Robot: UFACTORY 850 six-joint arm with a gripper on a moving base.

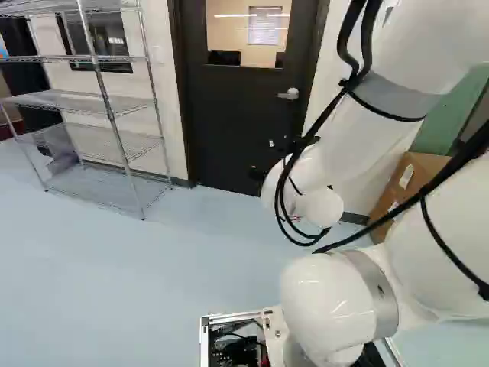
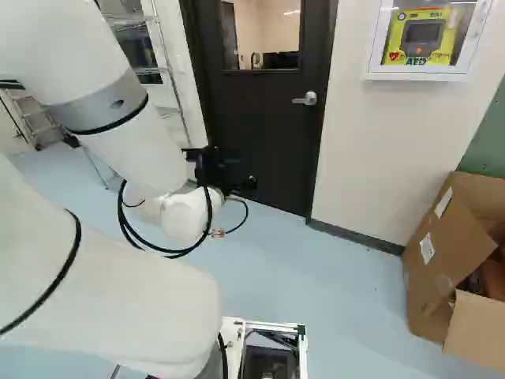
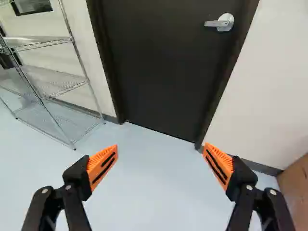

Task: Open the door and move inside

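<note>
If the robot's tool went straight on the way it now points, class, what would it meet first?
Probably the dark door, low down; depth is unclear, so the tool might reach the floor first.

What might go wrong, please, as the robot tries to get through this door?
The open jaws, not yet on the small lever handle, could miss or slip off it. The black cables hanging in loops from the arm might snag on that handle. The base could brush the wire rack beside the closed door if it drives crooked.
</note>
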